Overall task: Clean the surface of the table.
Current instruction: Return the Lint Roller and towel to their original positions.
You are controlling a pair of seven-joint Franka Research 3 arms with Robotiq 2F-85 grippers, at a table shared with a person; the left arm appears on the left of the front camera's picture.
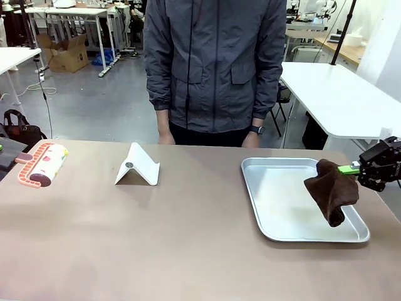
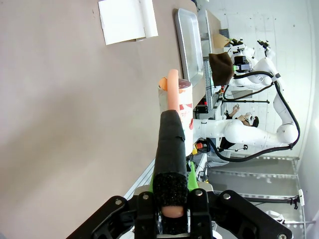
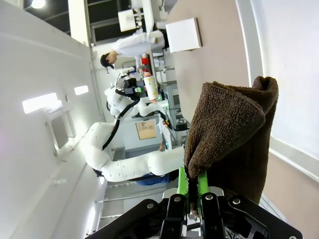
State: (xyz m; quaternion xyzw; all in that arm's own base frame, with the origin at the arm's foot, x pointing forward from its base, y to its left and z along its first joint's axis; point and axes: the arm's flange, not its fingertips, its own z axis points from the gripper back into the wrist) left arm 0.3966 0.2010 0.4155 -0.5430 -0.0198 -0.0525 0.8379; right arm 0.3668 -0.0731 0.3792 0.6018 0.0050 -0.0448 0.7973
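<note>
Tightly clamped claw (image 3: 193,191) (brown cloth (image 3: 232,134))

place: lab | cues: white tables (image 1: 341,94), cardboard box (image 1: 66,55), concrete floor (image 1: 94,106)

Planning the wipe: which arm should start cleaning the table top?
Probably the right: its end effector already holds the brown cloth above the tray. The left holds the lint roller at the table edge.

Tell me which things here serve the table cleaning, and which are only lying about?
For the job: the table; the brown cloth, gripped in the right gripper; the lint roller, whose handle the left gripper grips.

Lying about: the metal tray; the white folded stand.
</note>
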